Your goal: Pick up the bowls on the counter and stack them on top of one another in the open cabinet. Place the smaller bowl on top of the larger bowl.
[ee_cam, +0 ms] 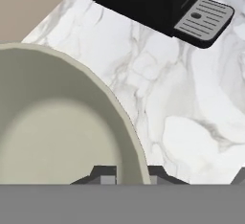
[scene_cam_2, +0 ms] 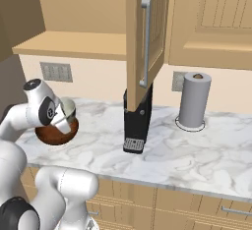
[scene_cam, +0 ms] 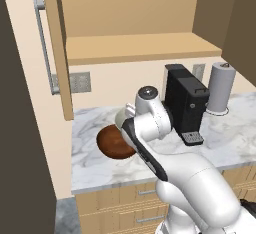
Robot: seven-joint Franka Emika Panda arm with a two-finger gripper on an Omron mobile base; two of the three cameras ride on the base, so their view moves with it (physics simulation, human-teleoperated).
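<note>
Grey-green smaller bowl [ee_cam: 57, 122] looks rigid, light, slick: gripper [ee_cam: 129, 174] straddles its rim, the right hold; closure unclear.

cream wall [scene_cam: 125, 80], grey outlet plate [scene_cam_2: 56, 71], dark tall panel [scene_cam: 20, 128]

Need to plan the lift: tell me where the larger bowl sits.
The larger bowl sits on the counter near its left end, left of the black coffee machine, partly hidden behind the arm in both base views.

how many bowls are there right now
2. The brown bowl sits on the counter behind the arm. The grey-green bowl is at the gripper, its rim between the fingertips, over the brown one.
</note>
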